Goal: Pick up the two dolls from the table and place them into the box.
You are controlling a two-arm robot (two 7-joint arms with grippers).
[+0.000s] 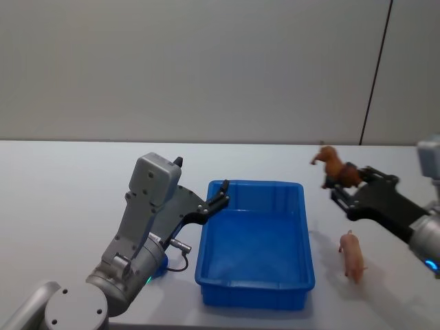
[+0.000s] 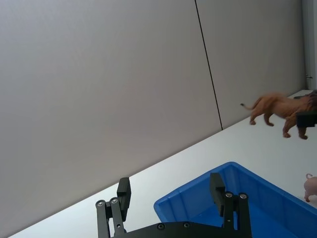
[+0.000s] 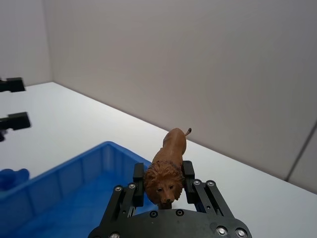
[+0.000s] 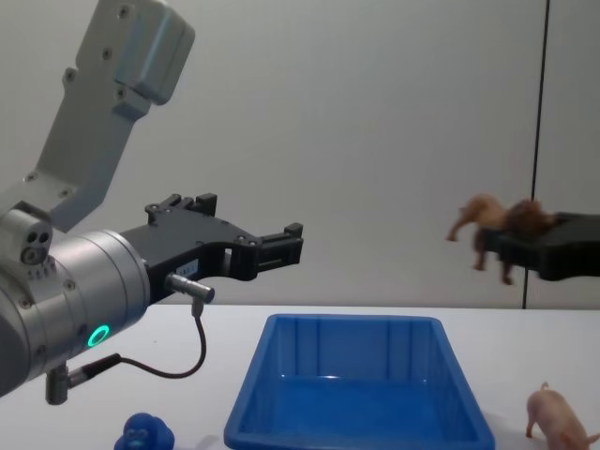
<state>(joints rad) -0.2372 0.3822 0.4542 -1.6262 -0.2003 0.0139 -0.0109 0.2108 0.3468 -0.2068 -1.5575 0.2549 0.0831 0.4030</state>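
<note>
Gripping the lion [image 1: 332, 166], the right gripper [image 1: 341, 183] holds it aloft right of the box [image 1: 255, 185]. The pig [image 1: 353, 256] stands on the table [image 1: 65, 185] nearby. The left gripper [image 1: 221, 196] hovers open above the box's left rim.

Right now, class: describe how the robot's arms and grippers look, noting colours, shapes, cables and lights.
The left arm and right arm are silver-grey with rounded joints. The left carries a green ring light and a thin black cable with a metal plug. The left gripper and right gripper are black, two-fingered, with small silver screws.
</note>
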